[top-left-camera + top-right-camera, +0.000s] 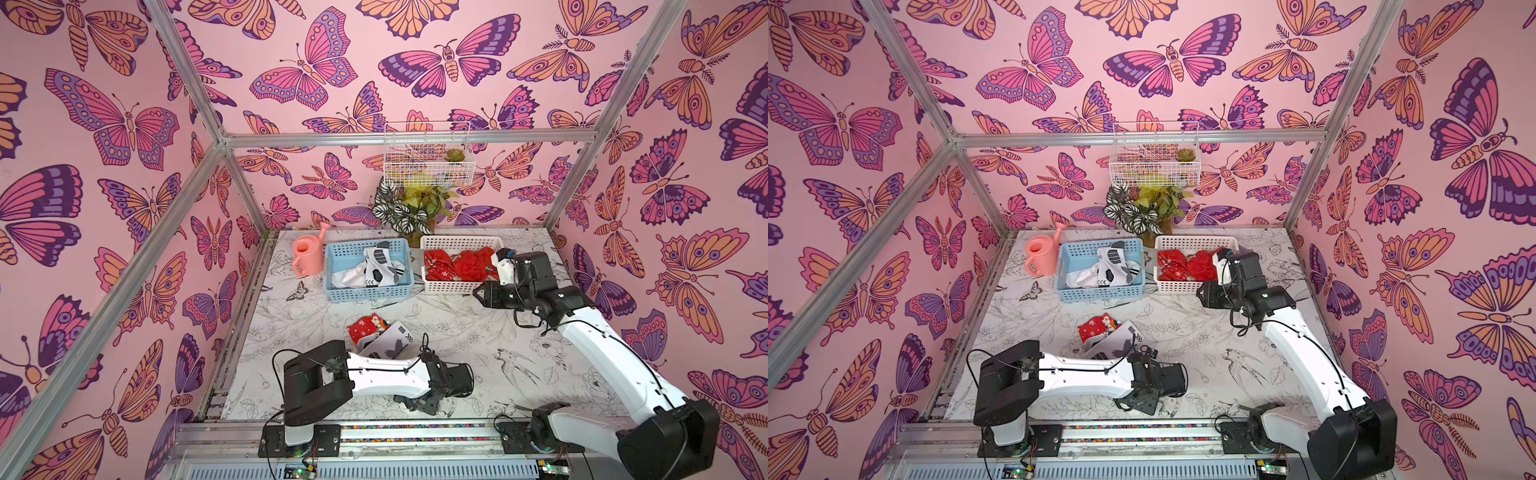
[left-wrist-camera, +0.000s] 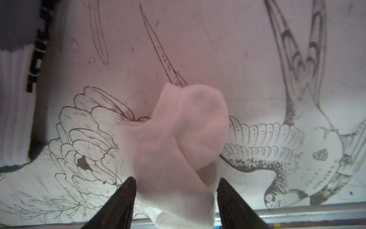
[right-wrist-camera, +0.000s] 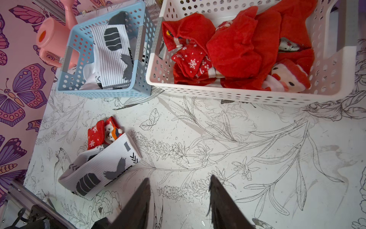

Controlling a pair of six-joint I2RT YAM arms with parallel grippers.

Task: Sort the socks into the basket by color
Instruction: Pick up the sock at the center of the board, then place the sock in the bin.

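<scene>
Straddling a plain white sock (image 2: 178, 134) with my left claw (image 2: 176, 179). The fingers (image 2: 124, 198) are spread, one on each side of the crumpled fabric and low over the table (image 2: 247, 59). Nothing is pinched yet, as far as the wrist view shows. The sock lies near the table's front edge.

Handling, judged:
- Soft, light and limp. It will sag and drape once lifted.
- It is folded over itself into a loose lump.
- Best hold is across the bunched middle, where the layers overlap. A single thin edge would likely slip out.
- Nothing fragile, so a firm squeeze does no harm.

Further out, mid-table:
- A patterned white sock (image 3: 103, 170) with grey blocks.
- A red snowflake sock (image 3: 96, 134) touching it, partly tucked under its open end.
- That pair will need separating, since the two go to different baskets.

At the back:
- The blue basket (image 3: 111, 92) holds white socks with grey and black marks.
- The white basket (image 3: 237, 95), just beside it, holds the red ones.

My right claw (image 3: 179, 178) is spread and empty, over bare table in front of the white basket.

Three socks are left on the table by my count. This plain white one belongs in the blue basket.
</scene>
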